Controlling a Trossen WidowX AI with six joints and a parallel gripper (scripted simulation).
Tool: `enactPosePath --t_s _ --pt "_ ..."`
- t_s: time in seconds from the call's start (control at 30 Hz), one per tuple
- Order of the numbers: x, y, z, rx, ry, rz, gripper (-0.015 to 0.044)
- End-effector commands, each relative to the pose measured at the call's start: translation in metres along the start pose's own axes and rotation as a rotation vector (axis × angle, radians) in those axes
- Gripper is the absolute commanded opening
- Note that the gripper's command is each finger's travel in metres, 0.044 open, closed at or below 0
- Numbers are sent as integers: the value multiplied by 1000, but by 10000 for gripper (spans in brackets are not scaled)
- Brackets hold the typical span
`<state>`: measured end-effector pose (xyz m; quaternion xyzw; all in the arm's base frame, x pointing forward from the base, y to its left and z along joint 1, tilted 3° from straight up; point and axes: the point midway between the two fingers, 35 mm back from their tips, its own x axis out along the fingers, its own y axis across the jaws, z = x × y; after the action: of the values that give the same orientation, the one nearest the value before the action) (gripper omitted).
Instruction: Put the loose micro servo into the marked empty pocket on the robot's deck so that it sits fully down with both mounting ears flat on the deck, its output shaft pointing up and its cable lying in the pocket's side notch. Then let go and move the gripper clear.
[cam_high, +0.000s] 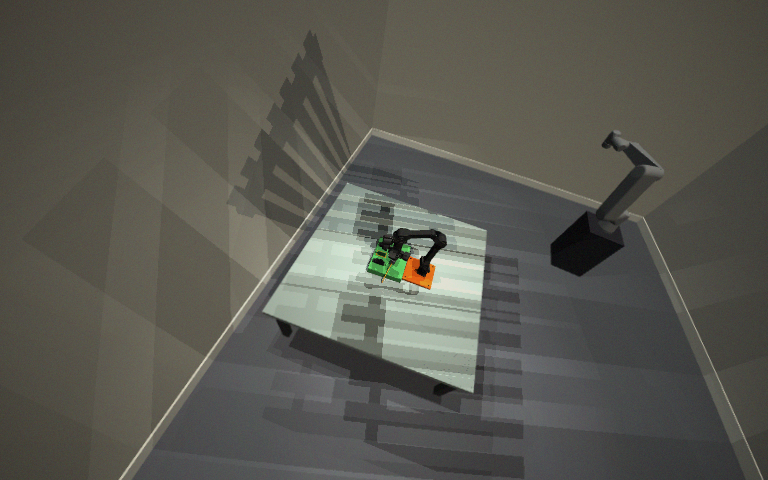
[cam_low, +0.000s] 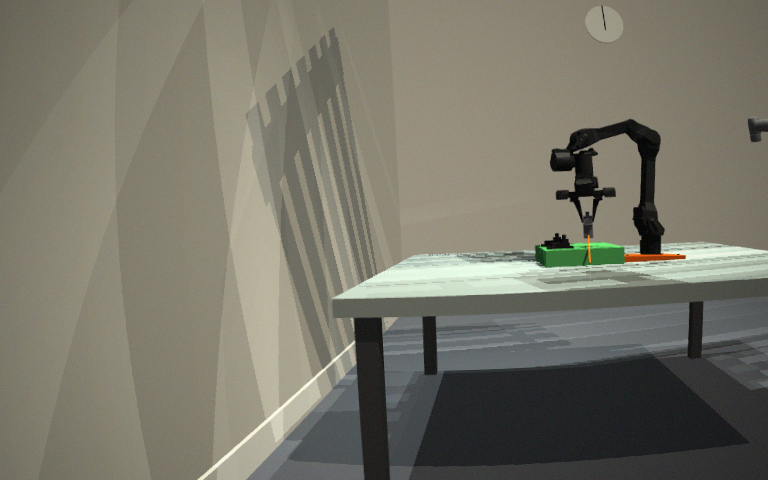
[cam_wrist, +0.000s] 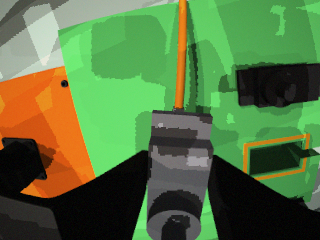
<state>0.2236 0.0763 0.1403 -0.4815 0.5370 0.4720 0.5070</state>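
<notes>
In the wrist view, an orange base plate (cam_wrist: 40, 127) lies left of the fingers, touching the left edge of the green deck (cam_wrist: 114, 87). The two black fingers close in from both sides on one grey micro servo (cam_wrist: 179, 163), and the gripper (cam_wrist: 179, 187) is clamped on its body. The servo's round output shaft (cam_wrist: 175, 235) faces the wrist camera, and its single orange cable (cam_wrist: 180, 34) runs away from the fingers across the deck and past its far edge. Right of the fingers sits one orange-outlined empty pocket (cam_wrist: 275, 156), with a small notch at its right side. Beyond that pocket one dark servo already mounted in the deck (cam_wrist: 276, 86) shows as a black block.

In the exterior view, the single arm (cam_low: 642, 169) rises straight from its base at the right, bends at the elbow, and reaches leftward, with the wrist turned so the gripper (cam_low: 587, 220) points straight down. The held servo (cam_low: 587, 228) hangs just above the deck (cam_low: 566, 254), not touching it, and the cable (cam_low: 589, 249) drops down past the deck's front face. The mounted servo (cam_low: 557, 241) stands on the deck left of the fingers. The deck rests on one table (cam_low: 453, 283).
</notes>
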Motion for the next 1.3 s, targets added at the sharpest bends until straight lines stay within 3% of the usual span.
enactPosePath --t_s 0.0,0.47,1.27 --pt "-3 -3 -16 -3 3 -14 0" --pt "-3 -10 -54 31 7 -15 0" --pt "-3 -10 -54 831 0 -17 0"
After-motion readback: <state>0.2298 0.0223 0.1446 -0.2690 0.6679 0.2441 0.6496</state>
